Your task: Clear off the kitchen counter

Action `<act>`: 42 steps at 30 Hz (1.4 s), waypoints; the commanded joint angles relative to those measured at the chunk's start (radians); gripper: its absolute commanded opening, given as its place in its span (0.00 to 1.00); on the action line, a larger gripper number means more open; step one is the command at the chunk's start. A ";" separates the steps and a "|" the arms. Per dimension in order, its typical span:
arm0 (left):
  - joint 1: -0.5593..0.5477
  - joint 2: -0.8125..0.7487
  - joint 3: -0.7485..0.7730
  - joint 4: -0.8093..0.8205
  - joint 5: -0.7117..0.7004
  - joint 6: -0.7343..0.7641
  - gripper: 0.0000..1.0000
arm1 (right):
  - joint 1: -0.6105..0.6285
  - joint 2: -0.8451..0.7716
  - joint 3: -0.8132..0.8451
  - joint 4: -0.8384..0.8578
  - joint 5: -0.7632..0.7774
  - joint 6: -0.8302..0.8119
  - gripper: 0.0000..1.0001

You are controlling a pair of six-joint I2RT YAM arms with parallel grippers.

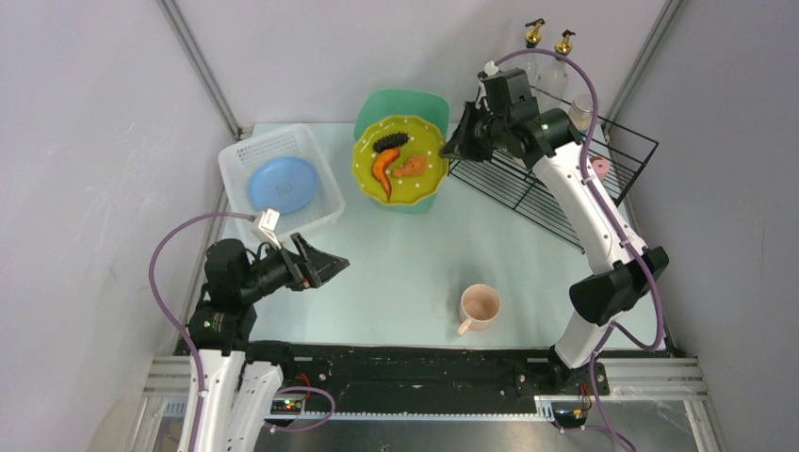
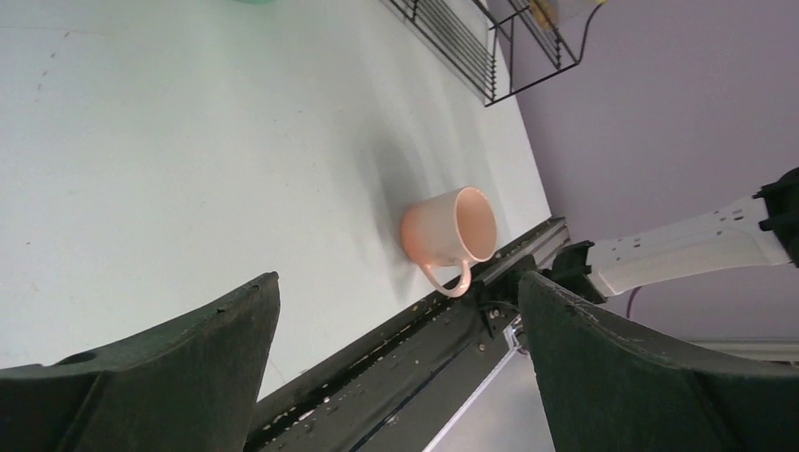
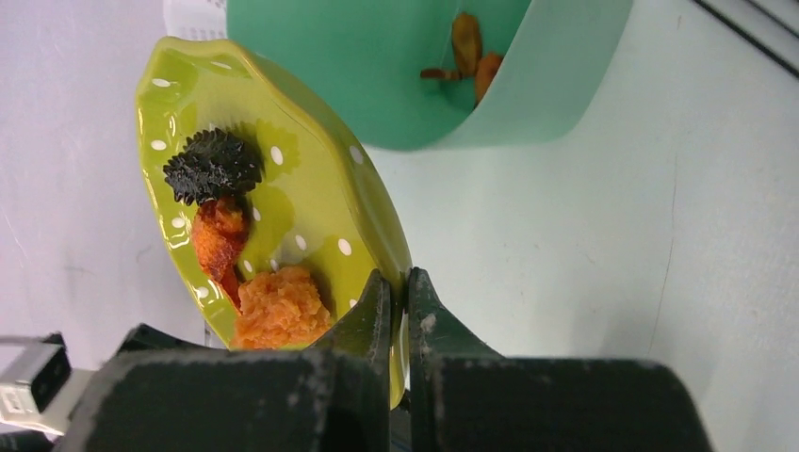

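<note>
Right end effector (image 3: 397, 285), fingers pinched nearly together on the thin rim of a green dotted plate (image 3: 311, 212), which it holds raised and apparently tilted over a green bin (image 3: 377, 75). Left end effector (image 1: 325, 266) gapes wide and holds nothing, poised high over the counter (image 1: 396, 264) and aimed toward a pink mug (image 1: 479, 306).

Hazards, as judged:
- The grip takes only a narrow bite of glazed rim. The plate could pivot or slip out, striking the bin or the counter.
- Three food pieces (image 3: 226, 235) lie on the plate, and its near edge seems to overhang the counter rather than the bin. A piece sliding that way would land outside the bin.
- The right arm passes just beside the black wire rack (image 1: 556, 184). A wide swing could snag it.

Surface and room: the counter is smooth, pale mint-white, with a black rail (image 1: 424, 356) along its front. It carries the mug near that rail and a white perforated basket (image 1: 236, 162) holding a blue dish (image 1: 283, 184) at far left. Plain grey-lilac walls (image 1: 85, 141) enclose it.
</note>
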 commanded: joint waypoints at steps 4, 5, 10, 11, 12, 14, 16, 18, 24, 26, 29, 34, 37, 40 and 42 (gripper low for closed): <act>-0.004 0.053 -0.026 0.002 -0.069 0.115 1.00 | -0.077 0.055 0.229 0.119 -0.072 0.128 0.00; -0.004 0.060 -0.023 0.001 -0.075 0.124 1.00 | -0.084 0.064 0.252 0.121 -0.070 0.135 0.00; -0.004 0.072 -0.028 0.001 -0.157 0.141 1.00 | -0.111 0.119 0.309 0.155 -0.021 0.187 0.00; -0.003 0.070 -0.030 0.001 -0.183 0.140 1.00 | -0.115 0.135 0.319 0.160 -0.014 0.193 0.00; -0.003 0.068 -0.036 0.002 -0.194 0.134 1.00 | -0.117 0.146 0.344 0.159 -0.003 0.196 0.00; -0.004 0.066 -0.044 0.011 -0.210 0.124 1.00 | -0.126 0.177 0.387 0.157 0.013 0.205 0.00; -0.004 0.066 -0.045 0.016 -0.207 0.128 1.00 | -0.134 0.202 0.411 0.159 0.043 0.210 0.00; -0.004 0.061 -0.045 0.017 -0.192 0.133 1.00 | -0.139 0.216 0.416 0.174 0.078 0.206 0.00; -0.003 0.044 -0.049 0.023 -0.198 0.129 1.00 | -0.143 0.253 0.416 0.219 0.150 0.197 0.00; -0.003 0.041 -0.051 0.025 -0.195 0.127 1.00 | -0.142 0.263 0.412 0.230 0.175 0.188 0.00; -0.006 0.043 -0.054 0.028 -0.190 0.125 1.00 | -0.142 0.272 0.395 0.261 0.213 0.179 0.00; -0.009 0.047 -0.056 0.032 -0.184 0.125 1.00 | -0.129 0.292 0.392 0.296 0.252 0.154 0.00; -0.009 0.046 -0.056 0.035 -0.181 0.124 1.00 | -0.114 0.299 0.393 0.314 0.290 0.133 0.00; -0.011 0.043 -0.057 0.036 -0.181 0.124 1.00 | -0.097 0.306 0.396 0.328 0.322 0.106 0.00; -0.012 0.039 -0.057 0.037 -0.181 0.124 1.00 | -0.089 0.307 0.395 0.336 0.349 0.088 0.00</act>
